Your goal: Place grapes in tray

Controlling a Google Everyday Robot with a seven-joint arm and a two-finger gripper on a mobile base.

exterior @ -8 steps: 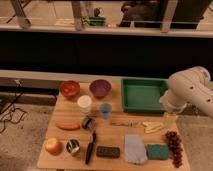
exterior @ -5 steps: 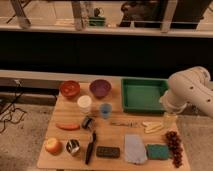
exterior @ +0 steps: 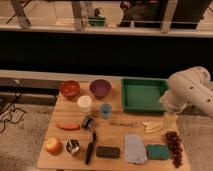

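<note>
The grapes [exterior: 174, 147], a long dark red-purple bunch, lie on the wooden table at its front right corner, next to a green sponge [exterior: 157, 151]. At the back right of the table sits the green tray [exterior: 142, 95], with nothing in it. My white arm reaches in from the right edge. Its gripper [exterior: 170, 119] hangs just in front of the tray's right end, above and behind the grapes. It looks open and holds nothing.
A banana [exterior: 152, 127], a grey cloth [exterior: 134, 148], a black brush [exterior: 90, 146], an apple [exterior: 52, 145], a carrot [exterior: 67, 126], two cups [exterior: 84, 103] and orange [exterior: 70, 89] and purple [exterior: 100, 88] bowls share the table. A dark counter runs behind it.
</note>
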